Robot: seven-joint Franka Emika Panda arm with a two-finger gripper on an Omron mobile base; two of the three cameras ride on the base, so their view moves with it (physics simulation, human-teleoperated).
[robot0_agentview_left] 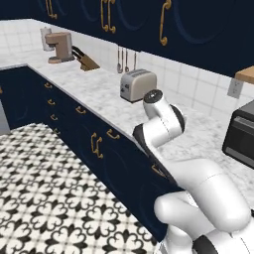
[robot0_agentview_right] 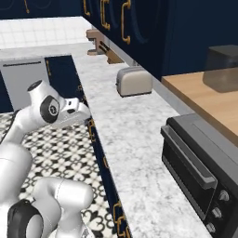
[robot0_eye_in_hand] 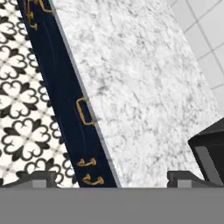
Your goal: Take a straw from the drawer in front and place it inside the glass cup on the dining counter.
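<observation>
Two small dark fingertips of the end effector (robot0_eye_in_hand: pixel 112 178) rise at the bottom of the hand view, set wide apart with nothing between them, so it stands open and holds nothing. It hangs above the front edge of a marble surface (robot0_eye_in_hand: pixel 140 87), white-grey with fine grey veining and a smooth, polished look.

Just below that edge runs a row of navy-blue cabinet fronts. One front, the drawer (robot0_eye_in_hand: pixel 72 118), carries a curved brass handle (robot0_eye_in_hand: pixel 84 111), a slim rounded loop of shiny metal; the drawer is shut, flush with its neighbours. Smaller brass pulls sit on the panels beside it. Whether the straw lies inside cannot be told.

Beside the cabinets lies a floor (robot0_agentview_left: pixel 44 188) of white tiles printed with black, clover-like floral motifs.

From the base views, the white, glossy, rounded arm (robot0_agentview_left: pixel 163 124) with dark joints bends over the surface. Further along stands a boxy silver toaster (robot0_agentview_left: pixel 137 84) with rounded corners. Behind it hang thin metal utensils (robot0_agentview_left: pixel 122 60) against a wall of square white tiles. Well beyond, a beige coffee machine (robot0_agentview_left: pixel 59 47) and a slanted wooden knife block (robot0_agentview_left: pixel 85 59) stand. A dark rectangular toaster oven (robot0_agentview_right: pixel 200 167) with knobs sits at the near end. Navy upper cabinets bear long brass handles.
</observation>
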